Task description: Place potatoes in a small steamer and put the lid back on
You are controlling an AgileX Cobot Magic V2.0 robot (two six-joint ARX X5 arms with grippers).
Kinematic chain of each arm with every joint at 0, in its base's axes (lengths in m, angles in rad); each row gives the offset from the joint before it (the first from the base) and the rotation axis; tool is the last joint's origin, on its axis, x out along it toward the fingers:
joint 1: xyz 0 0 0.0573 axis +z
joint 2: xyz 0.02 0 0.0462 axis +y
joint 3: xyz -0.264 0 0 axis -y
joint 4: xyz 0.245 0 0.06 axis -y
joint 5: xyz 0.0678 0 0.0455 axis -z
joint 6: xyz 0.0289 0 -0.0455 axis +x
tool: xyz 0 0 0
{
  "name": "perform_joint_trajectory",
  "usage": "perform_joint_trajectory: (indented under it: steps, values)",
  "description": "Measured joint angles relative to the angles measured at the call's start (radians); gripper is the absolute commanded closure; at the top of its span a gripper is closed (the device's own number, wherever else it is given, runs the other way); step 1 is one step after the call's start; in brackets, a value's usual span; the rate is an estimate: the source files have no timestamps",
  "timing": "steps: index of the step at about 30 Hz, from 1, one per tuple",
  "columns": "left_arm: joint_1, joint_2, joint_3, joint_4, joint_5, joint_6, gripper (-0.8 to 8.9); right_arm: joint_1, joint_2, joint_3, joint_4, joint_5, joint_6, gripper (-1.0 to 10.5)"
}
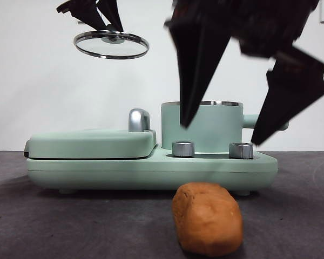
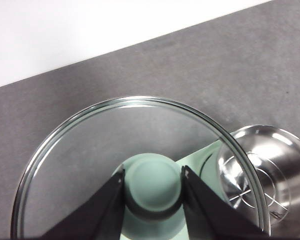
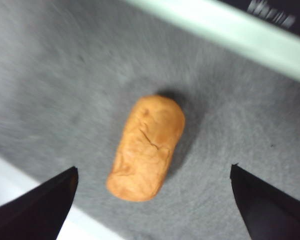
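Observation:
The potato (image 1: 207, 218) lies on the dark table in front of the appliance; it also shows in the right wrist view (image 3: 146, 146). My right gripper (image 1: 224, 135) hangs open high above it, its jaws spread wide; in its own view (image 3: 152, 200) the potato lies between the jaws, well below. The small steamer (image 1: 202, 127) stands open on the right of the base; its steel inside shows in the left wrist view (image 2: 262, 172). My left gripper (image 1: 105, 24) is shut on the knob of the glass lid (image 1: 112, 44), held in the air to the upper left. The knob (image 2: 153, 182) sits between its jaws.
A flat mint-green griddle (image 1: 92, 143) with a chrome handle (image 1: 139, 120) sits on the left of the appliance base (image 1: 151, 170). Two steel dials (image 1: 183, 149) face the front. The table's front edge shows white in the right wrist view (image 3: 20, 175).

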Motion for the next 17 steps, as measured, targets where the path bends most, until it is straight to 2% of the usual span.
perform_joint_trajectory:
  steps: [6,13,16,17]
  values:
    - [0.008,0.0,0.0,-0.001,0.0,0.0,7.56,0.006,0.1,0.0,0.004,-0.005,0.006,4.6]
    - [0.008,0.0,0.0,-0.002,0.0,0.0,7.56,0.006,0.234,0.0,0.104,-0.123,0.006,4.6]
    - [0.008,0.0,0.0,-0.002,0.0,0.0,7.56,0.006,0.274,0.0,0.139,-0.126,0.006,4.7]
    - [0.008,0.0,0.0,-0.002,0.0,0.0,7.56,0.006,0.283,0.0,0.14,-0.126,0.006,5.1]
